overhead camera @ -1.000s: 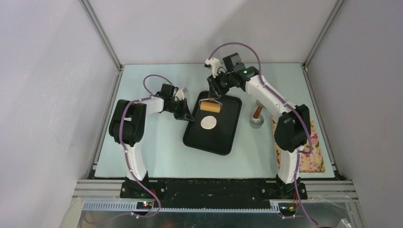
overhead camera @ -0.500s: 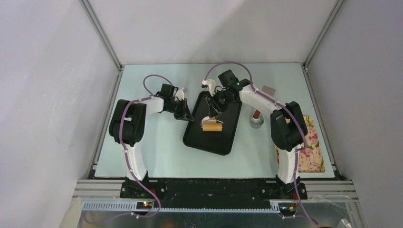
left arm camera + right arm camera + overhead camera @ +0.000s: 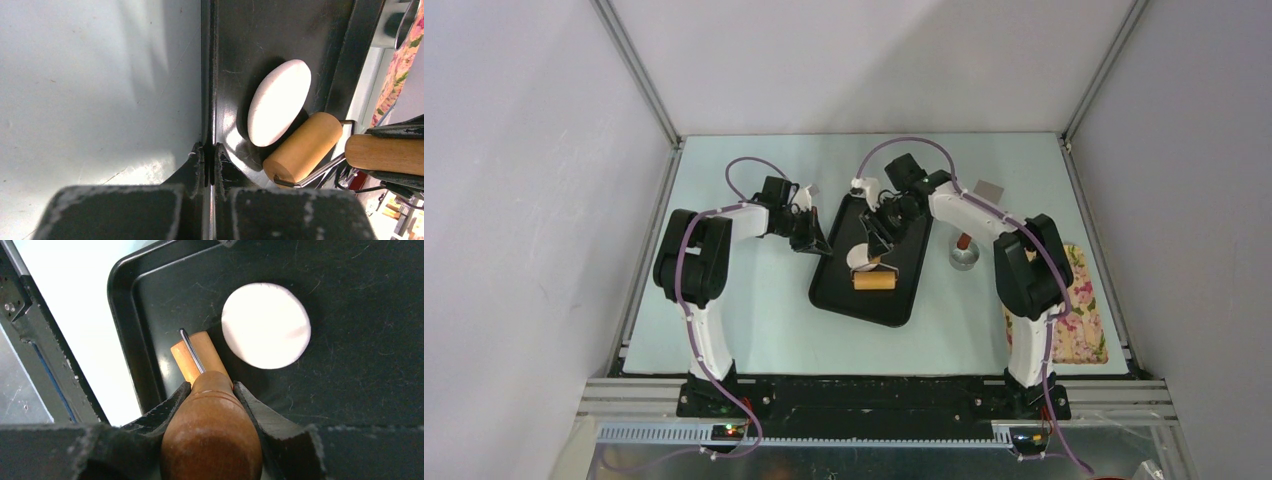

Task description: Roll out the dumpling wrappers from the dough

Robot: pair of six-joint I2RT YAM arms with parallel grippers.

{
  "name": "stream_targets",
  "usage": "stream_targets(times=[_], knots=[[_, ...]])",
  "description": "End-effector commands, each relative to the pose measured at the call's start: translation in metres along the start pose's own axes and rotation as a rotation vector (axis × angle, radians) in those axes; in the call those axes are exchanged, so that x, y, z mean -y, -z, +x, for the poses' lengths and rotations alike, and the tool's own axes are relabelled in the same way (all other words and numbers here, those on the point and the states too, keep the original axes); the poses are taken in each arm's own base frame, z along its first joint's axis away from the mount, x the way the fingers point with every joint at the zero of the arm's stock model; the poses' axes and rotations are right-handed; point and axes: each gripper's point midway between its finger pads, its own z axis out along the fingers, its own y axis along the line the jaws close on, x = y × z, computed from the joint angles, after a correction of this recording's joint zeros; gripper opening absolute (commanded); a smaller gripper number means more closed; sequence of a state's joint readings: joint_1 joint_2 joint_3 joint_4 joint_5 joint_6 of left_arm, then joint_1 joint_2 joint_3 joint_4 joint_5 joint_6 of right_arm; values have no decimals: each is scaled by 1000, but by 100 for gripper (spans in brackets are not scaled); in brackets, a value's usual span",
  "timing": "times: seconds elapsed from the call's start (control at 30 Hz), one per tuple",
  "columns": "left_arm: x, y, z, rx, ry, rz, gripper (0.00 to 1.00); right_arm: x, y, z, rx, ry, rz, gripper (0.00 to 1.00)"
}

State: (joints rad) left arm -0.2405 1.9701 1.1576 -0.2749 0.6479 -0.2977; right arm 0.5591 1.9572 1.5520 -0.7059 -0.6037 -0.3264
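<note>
The dough point(image 3: 266, 325) is a flattened white disc lying in the black tray point(image 3: 360, 365). My right gripper point(image 3: 212, 386) is shut on the brown handle of a wooden roller point(image 3: 196, 356), whose barrel rests on the tray floor against the dough's near edge. From above, the roller point(image 3: 874, 282) lies just nearer than the dough point(image 3: 858, 257), with the right gripper point(image 3: 879, 243) over it. My left gripper point(image 3: 210, 149) is shut on the tray's left rim point(image 3: 206, 75); beyond that rim, the dough point(image 3: 279, 102) and roller point(image 3: 302, 148) lie side by side. In the top view the left gripper point(image 3: 821, 246) sits at the tray point(image 3: 906, 292) edge.
A round steel cup point(image 3: 964, 255) with a brown-handled tool in it stands right of the tray. A floral cloth point(image 3: 1079, 320) lies at the table's right edge. A small grey square point(image 3: 989, 190) sits behind the cup. Enclosure walls surround the table.
The right arm has drawn the roller from the tray's far end across the dough to its near side. The left arm has stayed put on the rim.
</note>
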Motion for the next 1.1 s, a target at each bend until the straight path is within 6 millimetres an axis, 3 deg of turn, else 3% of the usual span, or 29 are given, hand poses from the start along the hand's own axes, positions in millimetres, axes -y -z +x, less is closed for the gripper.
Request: stream_targets(times=[0.0, 0.07, 0.2, 0.4, 0.5, 0.7, 0.87, 1.07], knots=[[-30, -5, 29, -94, 78, -102, 0, -22, 51, -48, 127, 108, -1, 0], [-30, -5, 30, -96, 79, -102, 0, -21, 67, -75, 199, 133, 28, 0], [-30, -5, 29, -93, 78, -102, 0, 0, 73, -108, 268, 168, 129, 0], [-30, -4, 29, -92, 78, -105, 0, 35, 47, -110, 230, 232, 184, 0], [-30, -5, 29, -93, 77, -105, 0, 43, 28, -94, 174, 248, 164, 0], [-30, -4, 29, -92, 77, -105, 0, 46, -6, -39, 33, 238, 119, 0], [-30, -4, 29, -92, 78, -105, 0, 35, -16, 2, -45, 196, 83, 0], [-30, -4, 29, -92, 75, -105, 0, 25, -26, 36, -101, 144, 52, 0]])
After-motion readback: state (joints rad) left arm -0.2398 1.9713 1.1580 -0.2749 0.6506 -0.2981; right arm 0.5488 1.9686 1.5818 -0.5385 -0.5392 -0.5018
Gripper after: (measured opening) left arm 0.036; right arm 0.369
